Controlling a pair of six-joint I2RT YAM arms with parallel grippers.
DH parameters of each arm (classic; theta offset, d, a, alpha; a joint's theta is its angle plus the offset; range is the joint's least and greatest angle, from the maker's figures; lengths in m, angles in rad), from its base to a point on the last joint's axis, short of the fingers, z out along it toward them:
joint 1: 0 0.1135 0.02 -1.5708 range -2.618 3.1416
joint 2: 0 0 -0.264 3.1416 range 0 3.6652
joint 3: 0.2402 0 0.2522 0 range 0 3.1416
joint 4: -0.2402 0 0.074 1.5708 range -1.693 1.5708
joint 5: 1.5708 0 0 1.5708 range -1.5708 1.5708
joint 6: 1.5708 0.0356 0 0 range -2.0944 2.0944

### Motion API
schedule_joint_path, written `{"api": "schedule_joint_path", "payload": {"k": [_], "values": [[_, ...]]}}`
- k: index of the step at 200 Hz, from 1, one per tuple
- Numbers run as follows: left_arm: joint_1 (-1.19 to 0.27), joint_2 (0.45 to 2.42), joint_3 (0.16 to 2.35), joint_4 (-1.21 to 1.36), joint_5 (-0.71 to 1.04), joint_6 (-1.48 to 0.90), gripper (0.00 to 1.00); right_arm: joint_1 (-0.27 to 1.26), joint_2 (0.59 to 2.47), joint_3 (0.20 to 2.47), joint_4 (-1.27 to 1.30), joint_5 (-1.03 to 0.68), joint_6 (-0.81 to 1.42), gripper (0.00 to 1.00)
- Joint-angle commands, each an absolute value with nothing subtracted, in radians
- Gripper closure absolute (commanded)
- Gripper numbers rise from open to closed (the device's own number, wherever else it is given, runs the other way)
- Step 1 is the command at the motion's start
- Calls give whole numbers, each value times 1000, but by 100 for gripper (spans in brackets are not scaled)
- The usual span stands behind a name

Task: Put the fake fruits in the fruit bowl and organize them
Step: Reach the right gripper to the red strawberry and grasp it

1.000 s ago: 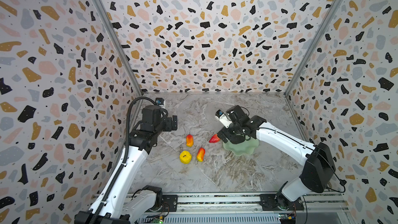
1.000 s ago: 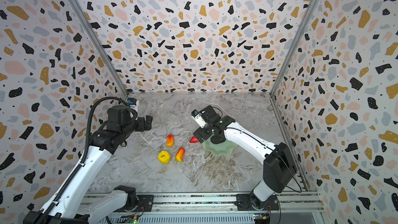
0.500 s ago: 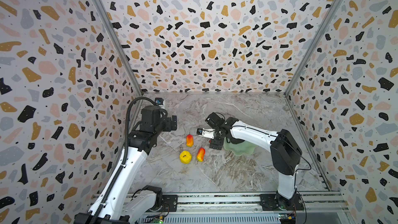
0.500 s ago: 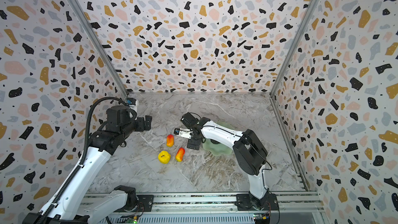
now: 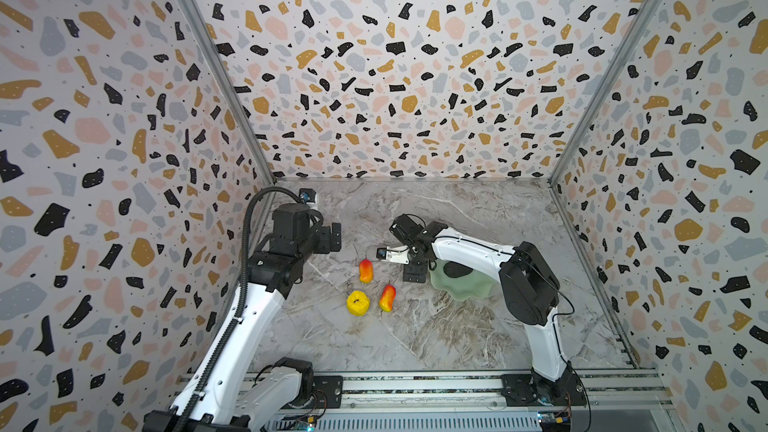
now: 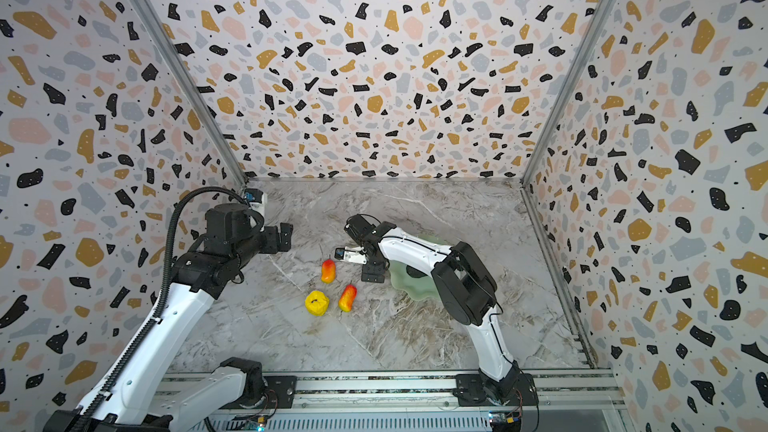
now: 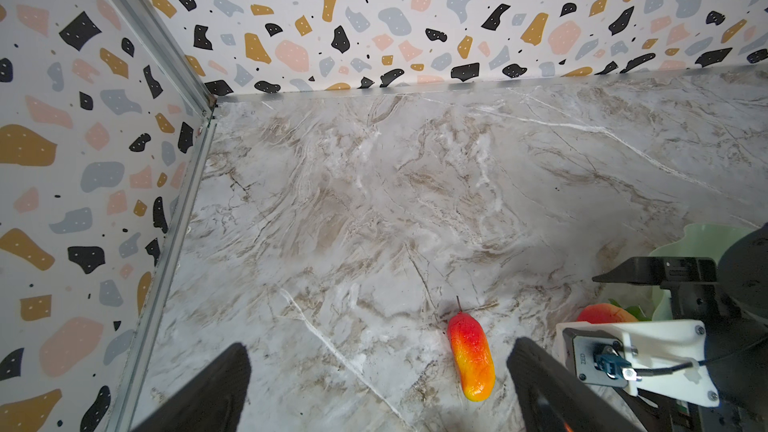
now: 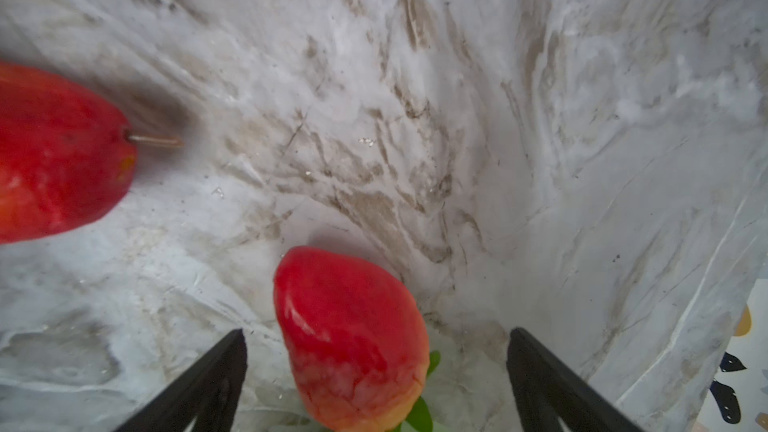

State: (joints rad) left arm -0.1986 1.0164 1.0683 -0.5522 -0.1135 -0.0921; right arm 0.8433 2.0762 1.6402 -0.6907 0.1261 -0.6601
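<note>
Beside the bowl (image 5: 461, 292), your right gripper (image 5: 414, 276) dropped from above it to straddle the peach (image 8: 345, 326) on the table (image 5: 415, 338), jaws spread (nothing pinched yet), ready to close; your left gripper (image 7: 379, 344) hung spread too.

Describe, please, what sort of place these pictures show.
Probably a robot test booth: terrazzo-patterned walls enclose a marble-look tabletop, two arms stand on a front rail, and fake fruits lie near a green bowl.

Marbled tabletop (image 5: 415, 338), mango (image 5: 365, 270) at centre, second mango (image 5: 387, 297) beside bumpy yellow fruit (image 5: 358, 302), peach (image 8: 353, 338) just beside mint bowl (image 5: 461, 289).
</note>
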Motion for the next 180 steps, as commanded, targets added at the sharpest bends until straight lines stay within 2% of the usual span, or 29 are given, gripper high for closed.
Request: {"api": "schedule_joint_path", "payload": {"k": [1, 75, 140, 180], "values": [[-204, 1014, 1066, -532, -117, -80, 1, 834, 2067, 1658, -733, 133, -666, 3], [-204, 1005, 1066, -534, -120, -79, 0, 829, 2124, 1729, -764, 123, -604, 16], [-204, 1005, 1065, -532, -121, -77, 0, 856, 2117, 1796, -782, 63, -561, 37], [-204, 1005, 1066, -534, -121, -77, 0, 872, 2093, 1836, -806, 26, -536, 42]]}}
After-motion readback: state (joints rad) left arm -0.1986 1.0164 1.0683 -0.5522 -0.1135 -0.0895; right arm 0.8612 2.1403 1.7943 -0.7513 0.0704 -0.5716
